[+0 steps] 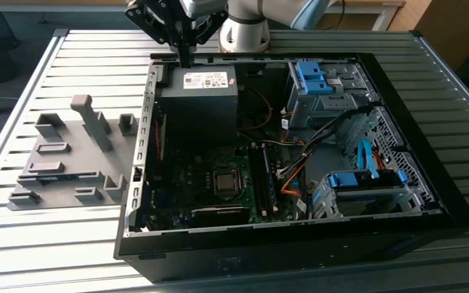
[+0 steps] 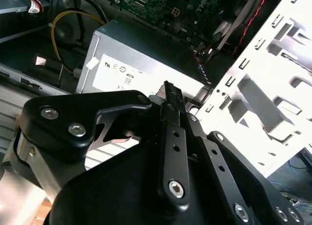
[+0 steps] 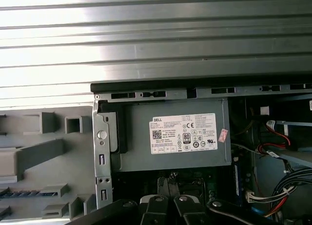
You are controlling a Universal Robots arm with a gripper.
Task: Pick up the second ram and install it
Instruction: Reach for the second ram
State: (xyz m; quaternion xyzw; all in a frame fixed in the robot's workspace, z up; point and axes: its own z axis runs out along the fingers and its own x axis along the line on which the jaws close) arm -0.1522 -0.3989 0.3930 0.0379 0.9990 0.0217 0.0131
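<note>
We see the second ram, a narrow blue-green circuit-board stick, standing on edge in a slot of the grey plastic fixture plate, its long axis parallel to the ribbed metal table's slats. The black gripper, well apart from it, hangs above the grey boxy power supply, fingers pressed together and holding nothing.

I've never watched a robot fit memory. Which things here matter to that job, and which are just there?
Job: gripper, shut; blue-green stick in the grey fixture, likely the ram; black memory slots.
Just there: power supply; blue drive brackets; orange cables.
</note>
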